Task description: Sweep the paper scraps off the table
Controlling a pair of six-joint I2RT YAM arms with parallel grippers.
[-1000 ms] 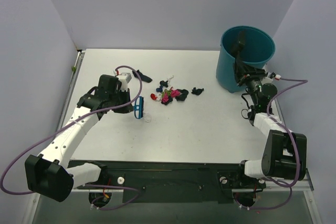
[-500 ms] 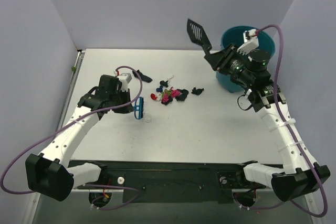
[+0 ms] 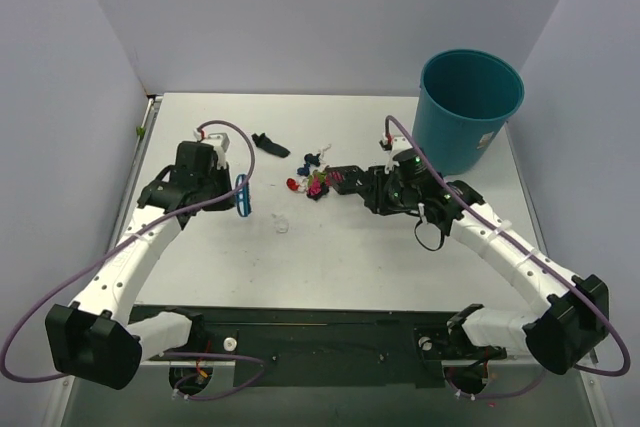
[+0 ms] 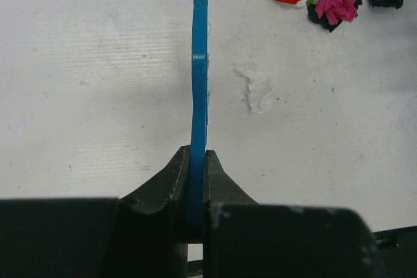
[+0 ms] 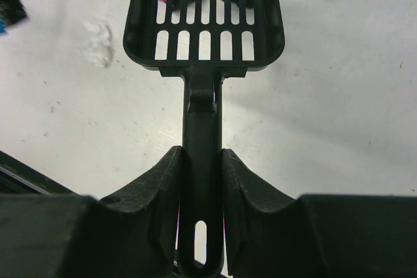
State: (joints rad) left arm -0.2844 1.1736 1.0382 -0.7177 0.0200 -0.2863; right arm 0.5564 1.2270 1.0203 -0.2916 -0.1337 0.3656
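R end effector [image 5: 201, 161], clenched on the scoop [image 5: 203, 30], has come from the bin [image 3: 470, 112] down to the tabletop [image 3: 340, 267], mouth just beside the paper scraps [image 3: 318, 184] mid-tabletop. L end effector [image 4: 197, 161], gripping the brush [image 4: 199, 63], has backed off left. Prob. ready for another load.

A teal round bin [image 3: 470, 107] is set at the far right corner of the counter [image 3: 350, 267]. A small blue hand brush [image 4: 199, 96] is seen edge-on, toward the left edge. A black slotted scoop [image 5: 202, 122] is seen near the middle, its slotted end turned toward the left edge.
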